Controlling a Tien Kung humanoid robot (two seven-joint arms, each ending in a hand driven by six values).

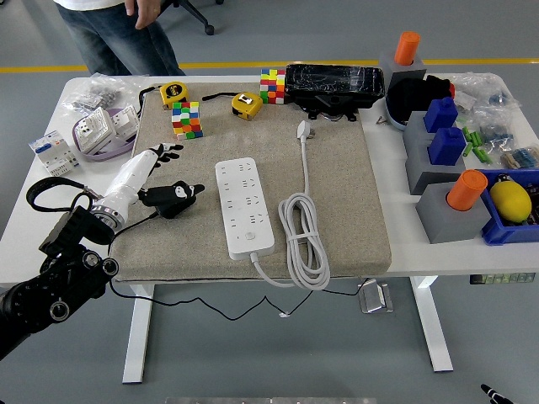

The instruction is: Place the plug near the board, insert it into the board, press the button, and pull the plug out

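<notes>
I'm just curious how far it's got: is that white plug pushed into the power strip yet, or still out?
Out. The plug lies loose on the mat, apart from the power strip.

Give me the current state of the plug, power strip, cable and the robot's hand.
Plug: unplugged, lying on the mat beyond the strip.
Power strip: flat on the mat, sockets empty.
Cable: coiled right of the strip.
Left hand: open, left of the strip, holding nothing.
</notes>
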